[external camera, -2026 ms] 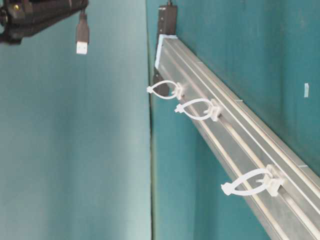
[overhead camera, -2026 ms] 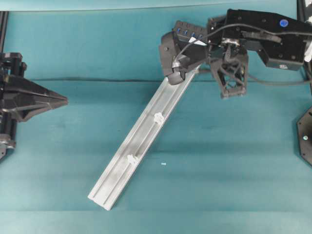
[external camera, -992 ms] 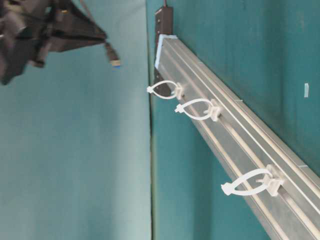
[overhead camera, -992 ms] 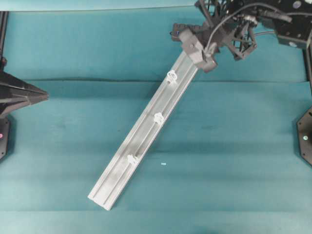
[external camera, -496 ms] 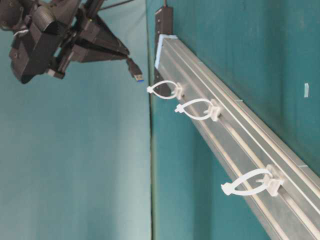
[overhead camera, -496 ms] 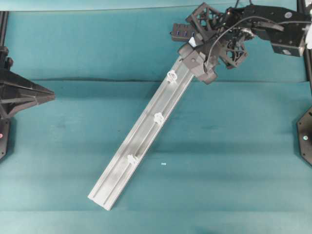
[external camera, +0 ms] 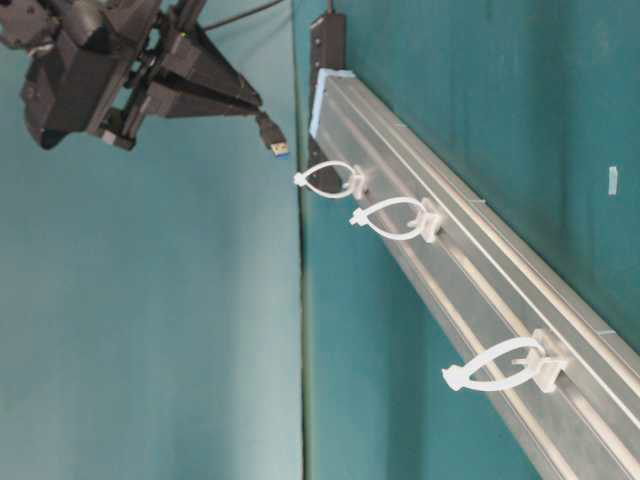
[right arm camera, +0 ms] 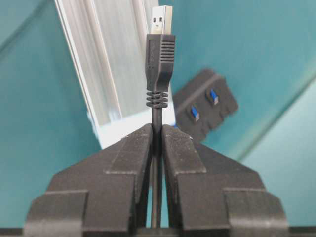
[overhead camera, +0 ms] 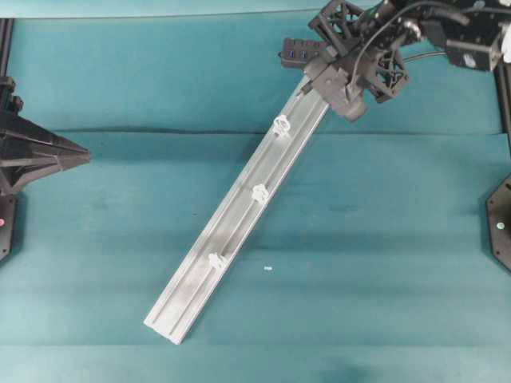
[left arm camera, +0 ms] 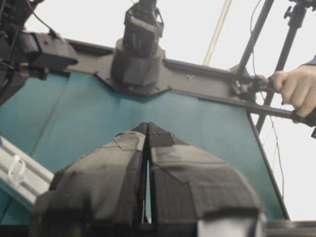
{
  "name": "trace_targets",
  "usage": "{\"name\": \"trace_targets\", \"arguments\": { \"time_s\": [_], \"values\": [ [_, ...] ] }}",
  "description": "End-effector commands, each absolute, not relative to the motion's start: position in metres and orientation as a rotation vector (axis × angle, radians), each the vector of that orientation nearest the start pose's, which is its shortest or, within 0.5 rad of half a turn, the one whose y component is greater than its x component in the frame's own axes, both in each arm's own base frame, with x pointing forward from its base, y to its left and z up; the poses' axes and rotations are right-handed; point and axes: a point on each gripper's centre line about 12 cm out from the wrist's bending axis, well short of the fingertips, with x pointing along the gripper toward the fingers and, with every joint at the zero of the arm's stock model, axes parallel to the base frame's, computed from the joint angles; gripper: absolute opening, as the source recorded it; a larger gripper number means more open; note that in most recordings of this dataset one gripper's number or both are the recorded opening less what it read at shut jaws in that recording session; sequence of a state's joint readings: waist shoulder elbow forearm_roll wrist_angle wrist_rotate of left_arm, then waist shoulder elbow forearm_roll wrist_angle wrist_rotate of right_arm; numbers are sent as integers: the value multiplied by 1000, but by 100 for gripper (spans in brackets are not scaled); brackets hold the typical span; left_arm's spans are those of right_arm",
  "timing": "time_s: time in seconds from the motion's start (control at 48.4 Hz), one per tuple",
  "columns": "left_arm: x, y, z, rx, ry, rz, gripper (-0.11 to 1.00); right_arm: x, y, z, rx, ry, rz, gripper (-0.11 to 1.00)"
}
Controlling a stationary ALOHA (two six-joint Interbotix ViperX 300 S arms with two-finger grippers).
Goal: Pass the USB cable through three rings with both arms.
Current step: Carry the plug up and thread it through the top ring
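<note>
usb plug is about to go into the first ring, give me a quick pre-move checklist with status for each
1. Right gripper shut on the USB cable just behind the plug: ok.
2. Plug sticks out past the fingertips with its metal tip free: ok.
3. Plug is close to the first ring, short of its loop and not yet through: ok.
4. Plug lined up with the loop opening: cannot tell, the table-level view shows it slightly above the loop.
5. All three rings stand on the rail, with the middle ring and last ring unthreaded: ok.
6. Left gripper shut, waiting at the left edge, far from the rail: ok.
</note>
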State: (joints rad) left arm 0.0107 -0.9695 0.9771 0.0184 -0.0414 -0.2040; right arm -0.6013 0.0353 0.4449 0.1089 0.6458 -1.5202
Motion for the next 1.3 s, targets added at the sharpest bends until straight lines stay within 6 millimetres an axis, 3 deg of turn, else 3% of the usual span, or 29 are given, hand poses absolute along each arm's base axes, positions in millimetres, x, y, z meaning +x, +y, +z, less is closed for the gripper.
{"name": "trace_targets", "arguments": {
  "time_s": [0.0,0.558,1.282],
  "values": [
    [206,3,356,-185,-58,8,0,325,-217,182,-866,1127,360,12],
    [211,3,351,-187,-38,9,1,326,-215,150,-783,1124,451,12],
    [211,6,351,-185,-38,26,1,353,-188,151,-767,1042,464,12]
  ]
}}
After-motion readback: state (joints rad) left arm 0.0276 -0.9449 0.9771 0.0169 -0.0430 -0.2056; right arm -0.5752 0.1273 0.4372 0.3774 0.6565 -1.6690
